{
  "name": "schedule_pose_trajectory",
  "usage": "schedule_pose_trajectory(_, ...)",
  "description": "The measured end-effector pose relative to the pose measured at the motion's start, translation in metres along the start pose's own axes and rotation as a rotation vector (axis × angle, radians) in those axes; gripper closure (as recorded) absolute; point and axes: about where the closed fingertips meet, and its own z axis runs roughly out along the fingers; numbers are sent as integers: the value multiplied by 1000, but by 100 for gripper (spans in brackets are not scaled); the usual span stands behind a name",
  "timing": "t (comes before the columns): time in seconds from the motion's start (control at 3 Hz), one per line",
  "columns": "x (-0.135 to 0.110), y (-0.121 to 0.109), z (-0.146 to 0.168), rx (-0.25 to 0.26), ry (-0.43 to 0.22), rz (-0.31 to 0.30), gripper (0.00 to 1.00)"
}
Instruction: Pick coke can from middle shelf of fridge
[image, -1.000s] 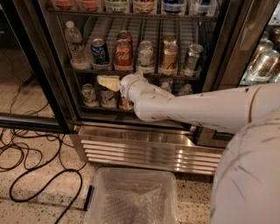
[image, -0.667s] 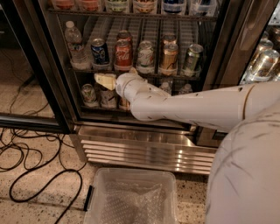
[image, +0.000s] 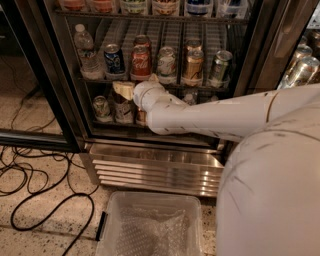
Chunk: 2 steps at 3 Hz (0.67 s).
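The fridge (image: 155, 165) stands open in front of me, with wire racks and a ribbed steel base panel. The middle shelf (image: 200, 84) holds a row of cans. The red coke can (image: 141, 61) stands left of centre on it, with another red can behind it. A blue Pepsi can (image: 114, 58) is to its left and a gold-orange can (image: 194, 66) to its right. My gripper (image: 124, 90) is at the end of the white arm, just below the front rail of the middle shelf. It is below and slightly left of the coke can, apart from it.
A water bottle (image: 86, 51) stands at the shelf's left end. Cans (image: 102, 108) sit on the rack below, behind the gripper. The dark-framed glass door (image: 35, 135) is open at left. Black cables (image: 30, 185) lie on the floor. A clear plastic bin (image: 150, 225) sits below the fridge.
The arm has moved a little left and up, bringing the gripper closer to the front rail of the middle shelf below the coke can.
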Motion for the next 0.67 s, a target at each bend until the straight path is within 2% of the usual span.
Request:
schedule_pose_trajectory(0.33,7,-23,6,64,25,-51,20)
schedule_pose_trajectory(0.67,5,-38,12,105,28,-84,24)
